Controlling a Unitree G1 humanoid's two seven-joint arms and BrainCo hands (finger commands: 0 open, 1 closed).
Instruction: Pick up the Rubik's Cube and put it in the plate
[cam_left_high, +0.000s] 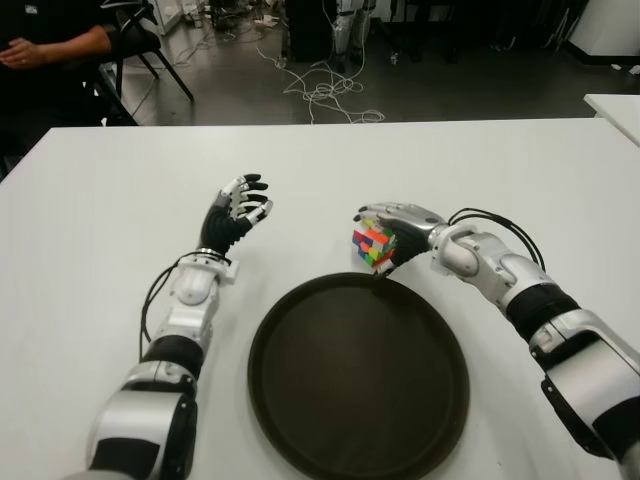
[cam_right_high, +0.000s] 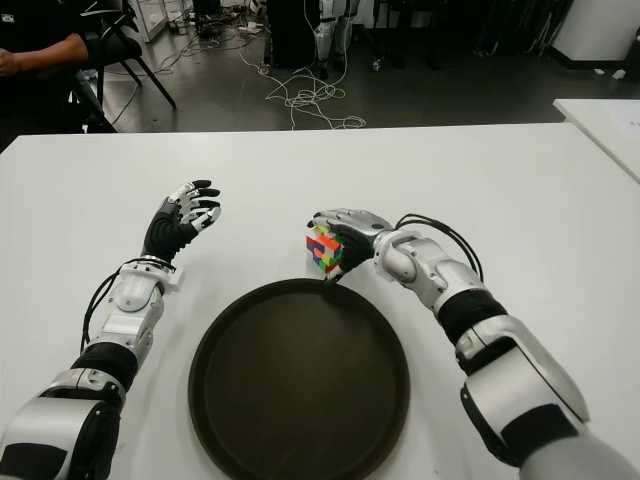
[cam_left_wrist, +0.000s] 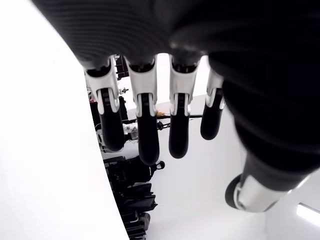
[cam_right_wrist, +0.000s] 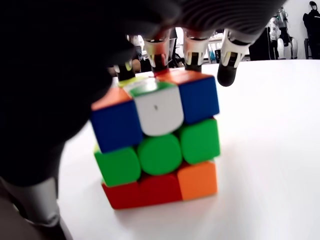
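The Rubik's Cube (cam_left_high: 374, 247) (cam_right_wrist: 157, 150) is at the far rim of the round dark plate (cam_left_high: 330, 400), on the white table (cam_left_high: 480, 170). My right hand (cam_left_high: 403, 222) is open around it, fingers curled over its top and thumb on the near side. Whether the cube's underside touches the table I cannot tell. The plate holds nothing. To the left of the plate my left hand (cam_left_high: 240, 210) shows with its fingers (cam_left_wrist: 145, 135) spread and nothing in them.
A person (cam_left_high: 45, 45) sits past the table's far left corner beside a chair (cam_left_high: 150, 45). Cables (cam_left_high: 325, 95) lie on the floor beyond the far edge. Another white table (cam_left_high: 618, 108) stands at the right.
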